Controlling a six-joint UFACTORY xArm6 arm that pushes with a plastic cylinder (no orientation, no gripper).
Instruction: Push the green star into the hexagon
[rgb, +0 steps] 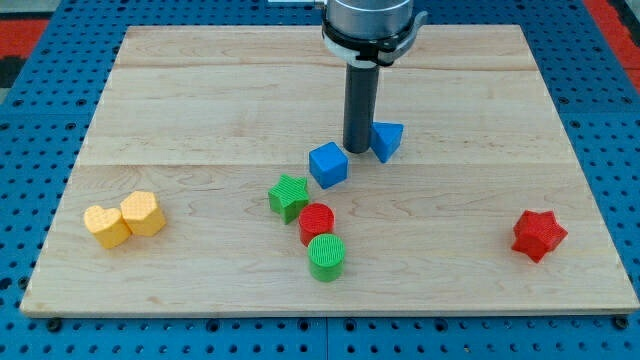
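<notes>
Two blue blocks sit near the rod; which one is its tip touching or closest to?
The blue triangular block, just to the view's right of my tip, looks in contact with it. The blue cube lies lower left, with a small gap.

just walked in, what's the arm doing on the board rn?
It's a block-pushing run: I am to push the green star into the hexagon. My tip is down between the blue cube and the blue triangular block, above and right of the star, not touching it. The red cylinder sits just right of and below the star, with a green cylinder under it.
</notes>
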